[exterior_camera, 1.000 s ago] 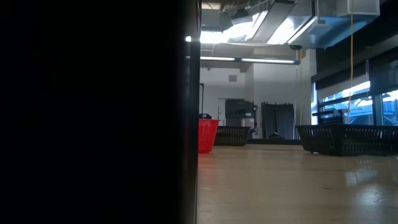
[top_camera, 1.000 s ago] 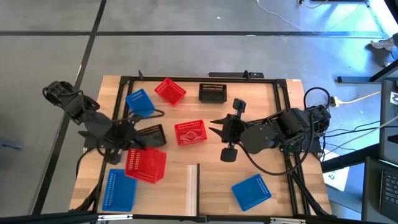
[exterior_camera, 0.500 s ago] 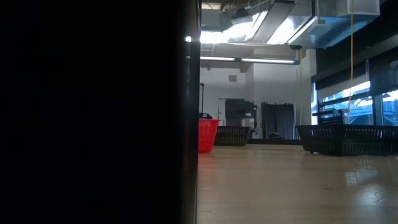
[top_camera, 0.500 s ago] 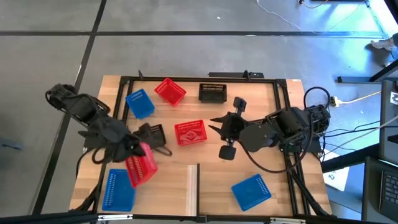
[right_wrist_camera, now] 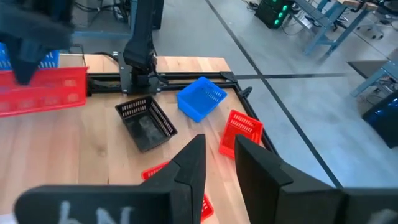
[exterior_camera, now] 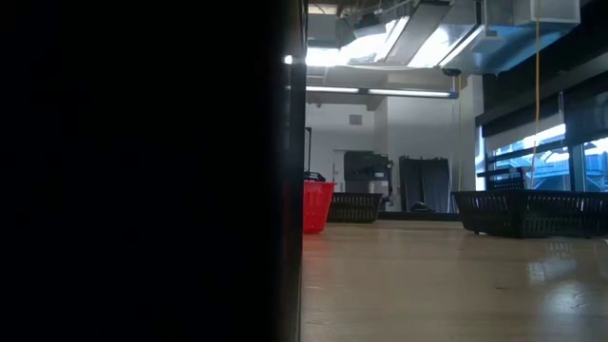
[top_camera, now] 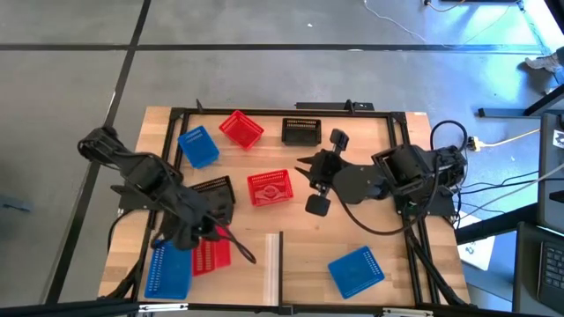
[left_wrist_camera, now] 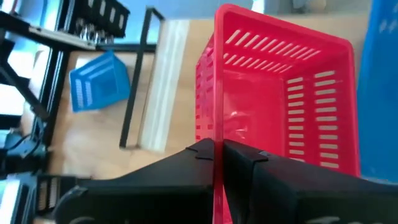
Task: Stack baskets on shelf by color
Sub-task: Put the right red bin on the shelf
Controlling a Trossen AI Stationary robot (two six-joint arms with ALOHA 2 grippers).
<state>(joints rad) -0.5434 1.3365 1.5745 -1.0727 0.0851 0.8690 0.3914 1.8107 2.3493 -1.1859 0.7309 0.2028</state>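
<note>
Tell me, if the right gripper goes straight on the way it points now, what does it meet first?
Probably the red basket at the table's middle. The open right gripper points at it in the high view, though it may pass above; height is unclear.

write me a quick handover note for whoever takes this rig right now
Left gripper: shut on the rim of a red mesh plastic basket, carried beside a blue mesh plastic basket at the table's front left.
Right gripper: open, holding nothing, hovering right of a second red basket at mid-table.
Elsewhere: third red basket, blue basket and black basket at the back; black basket by the left arm; blue basket front right.
Done: no stack visible.
Left: all the sorting onto the pale wood shelf panel.
</note>
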